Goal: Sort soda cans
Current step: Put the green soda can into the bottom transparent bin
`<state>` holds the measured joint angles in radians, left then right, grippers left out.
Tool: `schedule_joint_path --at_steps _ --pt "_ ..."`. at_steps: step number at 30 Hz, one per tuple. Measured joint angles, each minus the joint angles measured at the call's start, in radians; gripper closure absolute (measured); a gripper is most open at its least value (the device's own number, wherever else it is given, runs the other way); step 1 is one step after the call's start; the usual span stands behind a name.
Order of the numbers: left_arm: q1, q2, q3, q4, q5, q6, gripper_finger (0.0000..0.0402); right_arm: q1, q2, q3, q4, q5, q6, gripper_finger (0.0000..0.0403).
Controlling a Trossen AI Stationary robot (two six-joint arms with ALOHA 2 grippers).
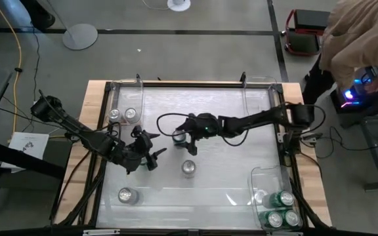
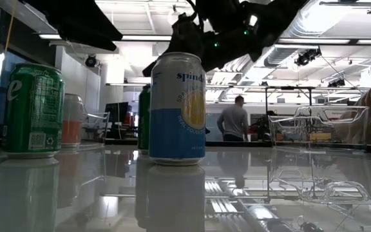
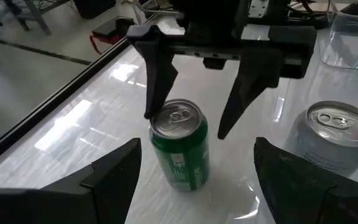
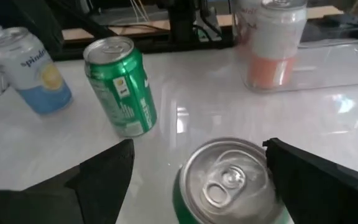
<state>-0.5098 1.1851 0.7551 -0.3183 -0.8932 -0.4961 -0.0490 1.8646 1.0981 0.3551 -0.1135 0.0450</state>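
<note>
On the white table (image 1: pixel 209 190), going left to right in the high view, two pale cans (image 1: pixel 122 115) stand side by side inside the clear bin (image 1: pixel 125 85) at the far left corner. Near the front edge on that side, a lone can (image 1: pixel 125 195) stands in the open.

The left gripper (image 1: pixel 151 149) sits left of the table's middle, its fingers spread wide and holding nothing. Its wrist view looks past those open fingers at a green can (image 3: pixel 180 151) standing upright, with a silver-grey can (image 3: pixel 333 138) just beside it.

Right of that, at the table's centre, the right gripper (image 1: pixel 184 141) hangs over the green can (image 1: pixel 179 136), jaws wide apart with one finger on each side of the can's top; they straddle it without closing on it. Its own wrist view shows that can's silver lid (image 4: pixel 229 177) directly between the dark fingers, with another green can (image 4: pixel 120 85) and a blue-and-white Spindrift can (image 4: pixel 30 70) standing beyond. The low view shows the Spindrift can (image 2: pixel 177 108) upright in the foreground.

Just in front of the centre stands a single silver-topped can (image 1: pixel 188 168).

At the front right corner, three green cans (image 1: pixel 279 211) stand close together in a second clear bin (image 1: pixel 256 180).

Beyond the table's right side, a person in a tan jacket (image 1: pixel 356 39) leans over equipment.
</note>
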Motion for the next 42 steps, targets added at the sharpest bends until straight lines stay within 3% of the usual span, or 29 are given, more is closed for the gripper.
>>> schedule_joint_path --at_steps 24,42 --pt "0.000 0.000 0.000 0.002 -0.004 0.000 0.0115 0.002 -0.008 -0.002 0.097 -0.002 -0.023 0.0053" --pt "0.013 0.000 -0.001 0.001 -0.003 -0.001 0.0115 -0.011 0.015 0.000 0.009 0.061 -0.047 0.0026"
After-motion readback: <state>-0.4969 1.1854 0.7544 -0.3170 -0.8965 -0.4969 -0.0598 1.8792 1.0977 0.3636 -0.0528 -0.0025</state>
